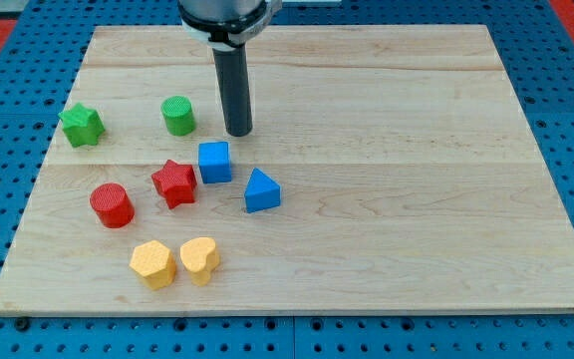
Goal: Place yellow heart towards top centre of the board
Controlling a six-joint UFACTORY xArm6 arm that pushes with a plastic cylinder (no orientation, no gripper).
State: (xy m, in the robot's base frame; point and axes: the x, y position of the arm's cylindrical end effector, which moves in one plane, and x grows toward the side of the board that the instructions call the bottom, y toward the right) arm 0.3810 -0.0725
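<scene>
Near the view's bottom left, on the table (387,229): yellow heart (199,259), touching a yellow hexagon (152,263) on its left. No gripper is fitted, so no opening or closing applies; my tip (238,132) is held low, far behind the heart, right of the green cylinder (178,115) and just behind the blue cube (214,161). Recommended handling: the tip is brought round below the heart, clear of the red star (174,182) and blue triangle (261,190), and the heart is pushed upward and slightly rightward through the gap.

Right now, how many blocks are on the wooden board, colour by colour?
Green: 2, green star block, green cylinder block
Red: 2, red star block, red cylinder block
Blue: 2, blue cube block, blue triangular block
Yellow: 2, yellow hexagon block, yellow heart block
Total: 8
</scene>
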